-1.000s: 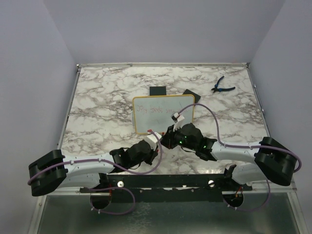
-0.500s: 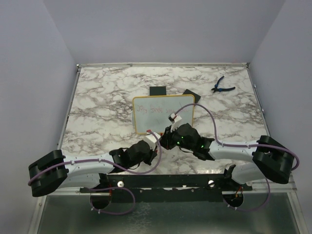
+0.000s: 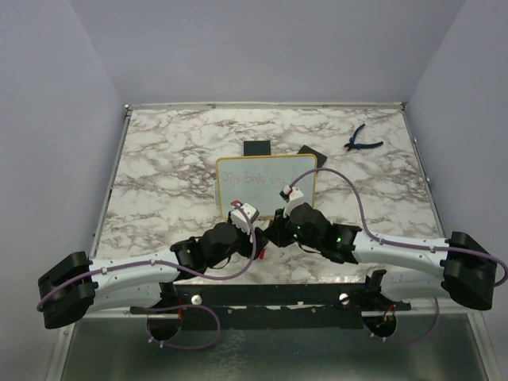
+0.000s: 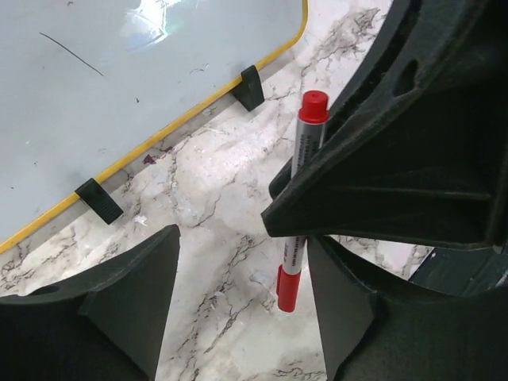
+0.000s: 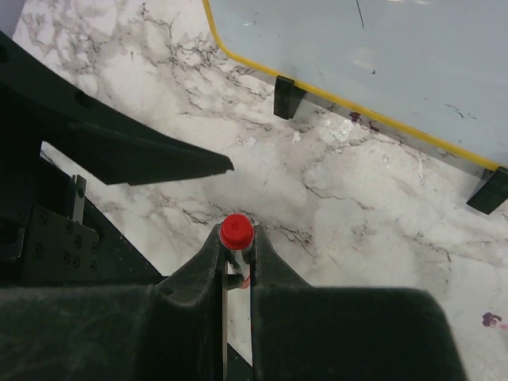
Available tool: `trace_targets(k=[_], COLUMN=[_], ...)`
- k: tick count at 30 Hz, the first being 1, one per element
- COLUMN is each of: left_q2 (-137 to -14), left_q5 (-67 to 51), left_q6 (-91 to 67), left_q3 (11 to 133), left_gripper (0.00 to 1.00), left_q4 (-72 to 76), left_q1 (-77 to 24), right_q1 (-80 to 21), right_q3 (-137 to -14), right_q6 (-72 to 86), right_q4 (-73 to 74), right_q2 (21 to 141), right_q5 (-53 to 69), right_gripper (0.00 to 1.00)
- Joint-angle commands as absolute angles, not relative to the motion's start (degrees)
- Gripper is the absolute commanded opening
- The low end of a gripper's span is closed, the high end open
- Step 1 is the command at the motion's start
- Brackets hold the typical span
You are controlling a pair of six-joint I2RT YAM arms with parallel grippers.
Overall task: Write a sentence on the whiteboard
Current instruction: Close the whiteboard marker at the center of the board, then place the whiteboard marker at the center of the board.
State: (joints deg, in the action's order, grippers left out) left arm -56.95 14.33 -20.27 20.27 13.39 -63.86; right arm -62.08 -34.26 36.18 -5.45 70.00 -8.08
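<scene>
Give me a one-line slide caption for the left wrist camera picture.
Right gripper clamping a red marker over the marble table, beside the yellow-framed whiteboard; left fingers open.

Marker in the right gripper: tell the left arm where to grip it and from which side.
Grip the marker on its bare lower barrel, the length sticking out below the right gripper, which is shut on its middle. Come in from where the left gripper is, probably: that free end hangs between its open jaws, so they close across the barrel.
</scene>
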Motion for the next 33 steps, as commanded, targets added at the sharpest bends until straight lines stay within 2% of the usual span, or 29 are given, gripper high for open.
trace_targets(k=[1, 12, 18, 23, 29, 33], left_q2=[-55.04, -52.91, -55.09, -57.24, -54.80, -55.26], left_q5=[18.74, 16.80, 17.03, 6.65, 2.68, 1.03], left_q6=[-20.15, -21.71, -26.10, -29.95, -28.73, -26.51], left_q3=[22.82, 22.48, 26.68, 31.63, 39.39, 45.51], left_gripper=[0.69, 0.98, 0.99, 0.99, 0.99, 0.99], left_q4=[14.89, 11.48, 5.42, 1.23, -6.25, -14.47], left_q1=[-62.84, -62.84, -59.84, -47.84, -38.36, -32.29], right_q1=[-63.17, -55.90, -52.18, -46.23, -37.87, -30.91], right_q3=[-36.11, -41.09, -45.81, -48.85, -51.39, -51.16], right_q6=[35.35, 29.50, 25.34, 21.36, 18.64, 18.12], right_q4=[5.55, 17.14, 24.45, 31.70, 38.24, 37.98], right_q2=[67.18, 62.26, 61.01, 60.03, 58.93, 61.04], right_q5=[-9.97, -13.46, -14.75, -13.16, -9.59, -2.33], right_gripper=[0.01, 0.01, 0.01, 0.01, 0.01, 0.01])
